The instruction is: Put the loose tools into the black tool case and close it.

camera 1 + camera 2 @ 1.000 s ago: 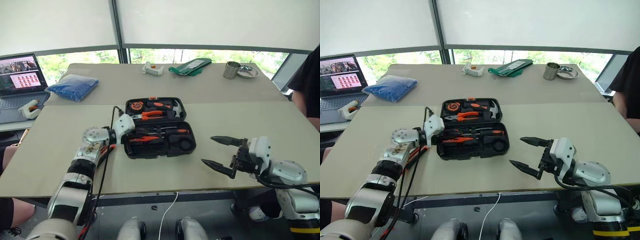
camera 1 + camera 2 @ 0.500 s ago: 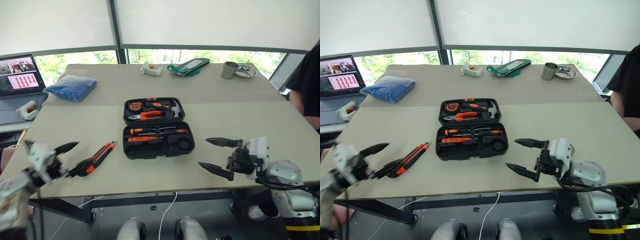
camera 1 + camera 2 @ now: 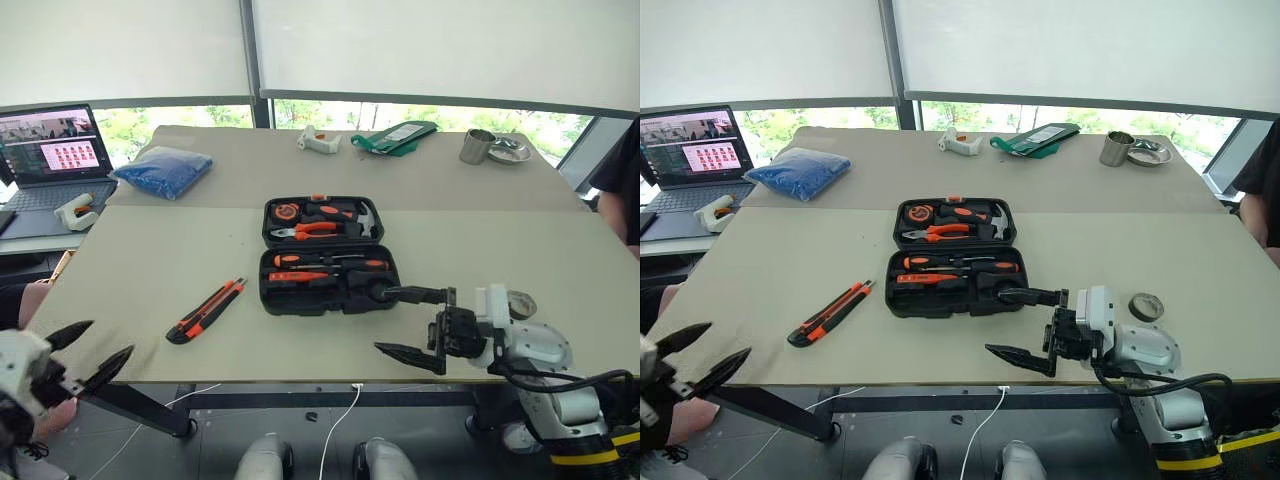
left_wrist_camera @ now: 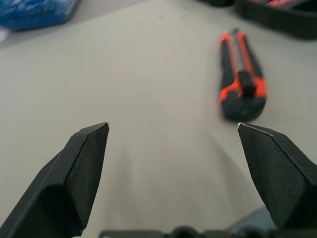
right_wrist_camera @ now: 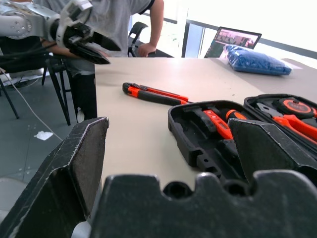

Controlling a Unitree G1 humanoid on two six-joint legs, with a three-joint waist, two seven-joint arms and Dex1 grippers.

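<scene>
My left end effector [image 3: 85, 352] hangs spread and empty off the tabletop [image 3: 150, 270] edge, apart from the black-and-orange utility knife [image 3: 207, 310]. My right end effector [image 3: 410, 324], spread, sits just beside the open black plastic tool case [image 3: 325, 255].

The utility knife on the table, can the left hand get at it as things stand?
Probably yes. The utility knife lies alone on bare table, and the open left hand sits off the near edge with nothing between them.
</scene>
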